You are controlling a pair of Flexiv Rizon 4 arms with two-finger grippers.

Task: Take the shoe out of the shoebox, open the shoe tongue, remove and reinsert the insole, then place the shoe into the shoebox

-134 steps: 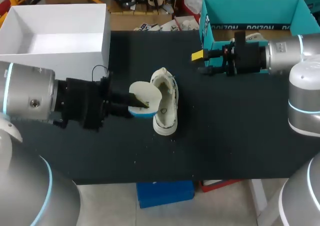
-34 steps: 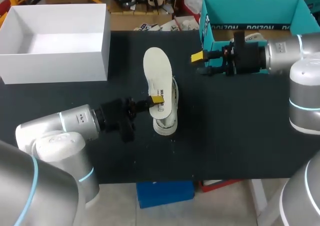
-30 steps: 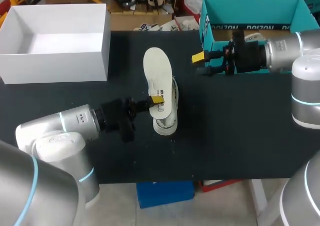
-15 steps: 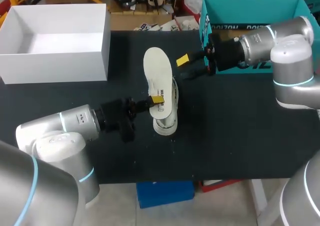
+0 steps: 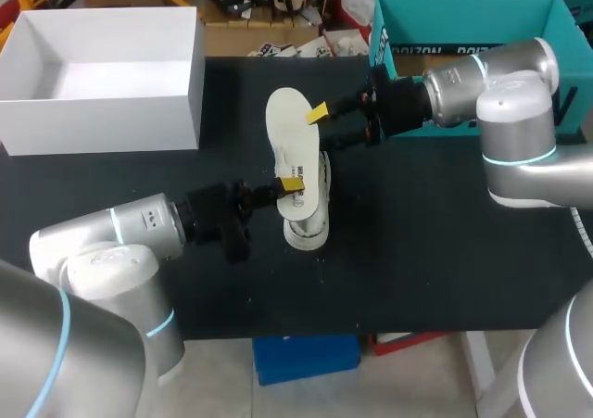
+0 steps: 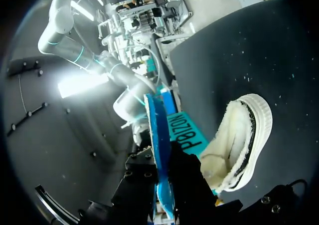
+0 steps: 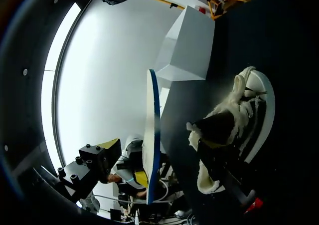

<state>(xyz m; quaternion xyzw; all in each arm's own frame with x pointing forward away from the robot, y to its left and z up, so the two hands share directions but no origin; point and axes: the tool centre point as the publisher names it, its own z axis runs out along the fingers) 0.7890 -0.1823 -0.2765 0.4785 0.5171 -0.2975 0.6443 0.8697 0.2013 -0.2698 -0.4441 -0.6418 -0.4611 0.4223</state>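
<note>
Both of my grippers are at the insole (image 5: 290,131), which is held roughly flat above the shoe (image 5: 310,216) near the middle of the black table (image 5: 426,251).

My left gripper (image 5: 291,184) comes in low from the near left and is clamped on the insole's near end, a finger pressed to each face. In the left wrist view the insole (image 6: 155,135) rises straight out from between my left gripper's (image 6: 162,187) dark fingers, showing its blue edge. The fleece-lined shoe (image 6: 241,142) lies on the table just beside and below it.

My right gripper (image 5: 325,128) reaches across from the right, and its fingers are spread wide. One yellow tip sits at the insole's right edge and the other finger is lower, toward the shoe. In the right wrist view the insole (image 7: 152,130) is seen edge-on between the fingers of my right gripper (image 7: 159,160) with a gap on each side. I cannot tell whether either finger touches it.

From that wrist the shoe (image 7: 246,110) rests on the table just beside the insole, its woolly opening facing my right gripper.

Behind my right arm the teal shoebox (image 5: 463,15) stands open at the table's far right. At the far left corner an open white box (image 5: 102,112) sits well apart from the shoe.
</note>
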